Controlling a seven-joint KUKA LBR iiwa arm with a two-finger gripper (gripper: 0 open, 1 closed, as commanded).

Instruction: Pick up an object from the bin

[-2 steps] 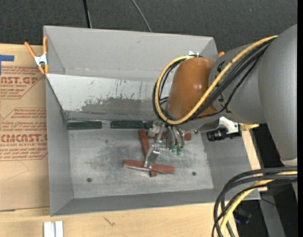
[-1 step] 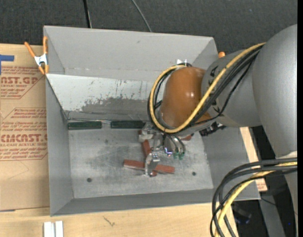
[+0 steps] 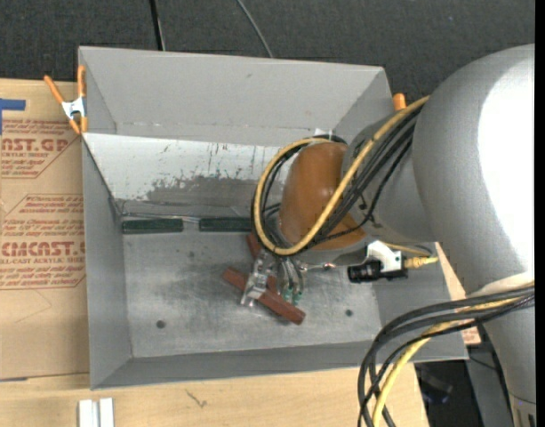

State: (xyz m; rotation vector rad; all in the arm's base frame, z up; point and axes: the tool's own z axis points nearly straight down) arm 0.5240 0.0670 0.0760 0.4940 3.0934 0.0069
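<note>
In the camera view, the gripper (image 3: 274,288) is seen lowered to the floor of the grey metal bin (image 3: 108,265), near its middle, beneath the arm's orange cover (image 3: 312,194). Its fingers (image 3: 253,289) are seen parted, and nothing is seen clamped between them. A reddish-brown bar (image 3: 284,309) is laid flat just beneath the fingertips; whether it is touched cannot be told. A shorter brown bar (image 3: 234,278) is found just beside the silvery finger. Two dark green strips (image 3: 153,225) are laid along the foot of the back wall.
</note>
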